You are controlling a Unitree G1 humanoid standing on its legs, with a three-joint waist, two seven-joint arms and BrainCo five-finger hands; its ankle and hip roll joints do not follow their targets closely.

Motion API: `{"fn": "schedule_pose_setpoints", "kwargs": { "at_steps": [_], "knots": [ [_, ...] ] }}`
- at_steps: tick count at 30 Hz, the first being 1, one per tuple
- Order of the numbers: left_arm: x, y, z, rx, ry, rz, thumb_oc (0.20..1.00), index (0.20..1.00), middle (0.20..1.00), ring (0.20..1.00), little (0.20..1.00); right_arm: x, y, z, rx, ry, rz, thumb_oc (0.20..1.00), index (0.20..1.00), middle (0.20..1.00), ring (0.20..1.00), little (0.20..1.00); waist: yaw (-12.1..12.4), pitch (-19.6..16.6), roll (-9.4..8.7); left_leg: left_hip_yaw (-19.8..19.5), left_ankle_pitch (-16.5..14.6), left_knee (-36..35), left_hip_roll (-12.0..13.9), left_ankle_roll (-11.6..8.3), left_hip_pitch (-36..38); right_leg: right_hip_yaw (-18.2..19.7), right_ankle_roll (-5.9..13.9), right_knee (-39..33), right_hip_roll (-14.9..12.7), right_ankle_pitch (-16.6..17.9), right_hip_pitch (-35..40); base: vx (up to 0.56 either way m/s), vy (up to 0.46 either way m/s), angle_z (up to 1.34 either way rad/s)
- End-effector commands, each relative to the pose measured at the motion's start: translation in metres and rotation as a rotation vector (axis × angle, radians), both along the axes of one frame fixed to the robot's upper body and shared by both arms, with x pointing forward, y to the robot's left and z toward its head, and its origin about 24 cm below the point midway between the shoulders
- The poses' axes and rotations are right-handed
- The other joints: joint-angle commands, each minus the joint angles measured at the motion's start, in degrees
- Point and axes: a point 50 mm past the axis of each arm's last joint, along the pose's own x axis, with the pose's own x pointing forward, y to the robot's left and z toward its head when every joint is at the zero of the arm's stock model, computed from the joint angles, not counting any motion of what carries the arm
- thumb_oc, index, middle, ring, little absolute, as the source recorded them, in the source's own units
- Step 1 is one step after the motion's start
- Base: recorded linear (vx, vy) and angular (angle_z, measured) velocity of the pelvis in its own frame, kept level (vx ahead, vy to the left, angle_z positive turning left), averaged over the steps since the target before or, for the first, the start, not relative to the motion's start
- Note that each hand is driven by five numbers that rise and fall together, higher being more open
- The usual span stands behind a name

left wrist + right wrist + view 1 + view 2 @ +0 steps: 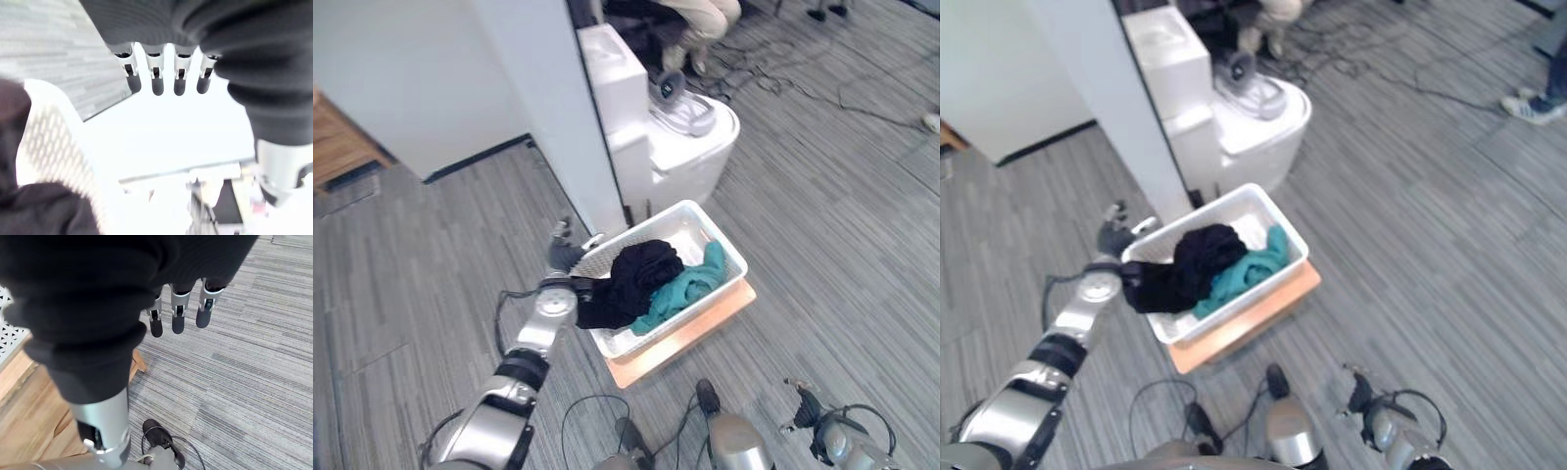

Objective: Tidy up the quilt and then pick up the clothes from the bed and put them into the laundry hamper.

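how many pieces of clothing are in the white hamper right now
2 that show. A black garment is piled toward the robot's left, spilling over the laundry hamper rim beside the left robot hand. A teal garment lies against it on the right. More could be hidden underneath.

Left hand (pixel 564 253) reaches forward with straight fingers; right hand (pixel 806 403) hangs low, fingers relaxed.

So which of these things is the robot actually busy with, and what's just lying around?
Part of the job:
white laundry hamper
black garment, inside, draped over its rim
teal garment inside
left hand, fingers straight, beside the hamper
right hand, idle

Just there:
wooden board under the hamper
white appliance
carpet floor
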Motion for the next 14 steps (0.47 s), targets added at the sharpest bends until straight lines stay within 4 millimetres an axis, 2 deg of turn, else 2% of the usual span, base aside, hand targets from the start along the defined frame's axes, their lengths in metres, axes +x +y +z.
{"fn": "schedule_pose_setpoints", "kwargs": {
  "at_steps": [1,3,4,5,6,7,8,9,10,14],
  "knots": [
    [-0.013,0.025,-0.012,-0.003,0.031,0.048,1.000,1.000,1.000,1.000,1.000,-0.009,-0.003,-0.010,0.022,0.066,-0.101,1.000,1.000,1.000,1.000,1.000,2.6,-4.2,-1.56,-1.9,-2.4,0.1,2.8,-4.52,2.4,0.7,3.45,5.0,-1.6,-8.6,-0.7,0.02,-0.015,0.33],
    [-0.032,0.038,-0.036,-0.022,0.114,0.090,1.000,1.000,1.000,1.000,1.000,-0.018,-0.005,-0.018,0.020,0.121,-0.165,1.000,1.000,1.000,1.000,1.000,3.9,-4.5,-1.51,-2.5,-2.5,0.1,2.8,-4.44,3.0,0.2,3.32,4.7,-1.7,-8.9,0.4,0.03,-0.015,0.25],
    [-0.055,0.046,-0.063,-0.060,0.216,0.134,1.000,1.000,1.000,1.000,1.000,-0.022,-0.004,-0.022,0.012,0.161,-0.197,1.000,1.000,1.000,1.000,1.000,4.6,-4.8,-1.40,-2.9,-2.5,0.1,2.8,-4.41,3.5,-0.2,3.19,4.5,-1.7,-9.1,1.2,0.03,-0.009,0.18],
    [-0.056,0.046,-0.063,-0.061,0.217,0.135,1.000,1.000,1.000,1.000,1.000,-0.022,-0.004,-0.022,0.012,0.161,-0.195,1.000,1.000,1.000,1.000,1.000,4.5,-4.7,-1.42,-2.9,-2.5,0.1,2.8,-4.42,3.5,-0.3,3.19,4.5,-1.7,-9.2,1.3,0.04,0.000,0.25],
    [-0.085,0.056,-0.101,-0.078,0.390,0.202,1.000,1.000,1.000,1.000,1.000,-0.021,-0.005,-0.024,0.006,0.175,-0.217,1.000,1.000,1.000,1.000,1.000,5.2,-4.9,-1.32,-3.2,-2.5,0.1,2.9,-4.42,3.8,-0.6,3.05,4.3,-1.9,-9.4,1.9,0.02,0.002,0.15],
    [-0.085,0.056,-0.101,-0.079,0.390,0.202,1.000,1.000,1.000,1.000,1.000,-0.021,-0.004,-0.024,0.006,0.175,-0.217,1.000,1.000,1.000,1.000,1.000,5.2,-4.9,-1.32,-3.2,-2.6,0.1,2.9,-4.42,3.8,-0.6,3.05,4.3,-1.9,-9.4,1.9,0.03,0.007,0.13],
    [-0.101,0.060,-0.118,-0.080,0.475,0.230,1.000,1.000,1.000,1.000,1.000,-0.020,-0.005,-0.024,0.004,0.176,-0.229,1.000,1.000,1.000,1.000,1.000,5.3,-5.0,-1.29,-3.3,-2.6,0.1,2.9,-4.40,4.0,-0.6,3.01,4.2,-1.9,-9.4,2.1,0.04,0.011,0.14],
    [-0.144,0.061,-0.156,-0.060,0.698,0.271,1.000,1.000,1.000,1.000,1.000,-0.017,-0.005,-0.024,0.004,0.173,-0.249,1.000,1.000,1.000,1.000,1.000,5.7,-5.2,-1.27,-3.5,-2.7,0.1,2.8,-4.33,4.2,-0.8,2.89,4.0,-2.0,-9.6,2.5,0.04,0.012,0.17],
    [-0.144,0.061,-0.156,-0.060,0.698,0.270,1.000,1.000,1.000,1.000,1.000,-0.017,-0.005,-0.024,0.004,0.173,-0.249,1.000,1.000,1.000,1.000,1.000,5.6,-5.1,-1.25,-3.5,-2.7,0.1,2.8,-4.33,4.2,-0.8,2.90,4.0,-2.0,-9.6,2.5,0.04,0.008,0.14],
    [-0.210,0.050,-0.197,-0.049,0.998,0.298,1.000,1.000,1.000,1.000,1.000,-0.009,0.001,-0.023,0.024,0.148,-0.263,1.000,1.000,1.000,1.000,1.000,6.4,-5.4,-1.43,-3.7,-2.8,0.1,2.8,-4.25,4.4,-1.2,2.80,3.6,-2.2,-9.7,3.0,0.02,0.008,0.05]
  ]
}}
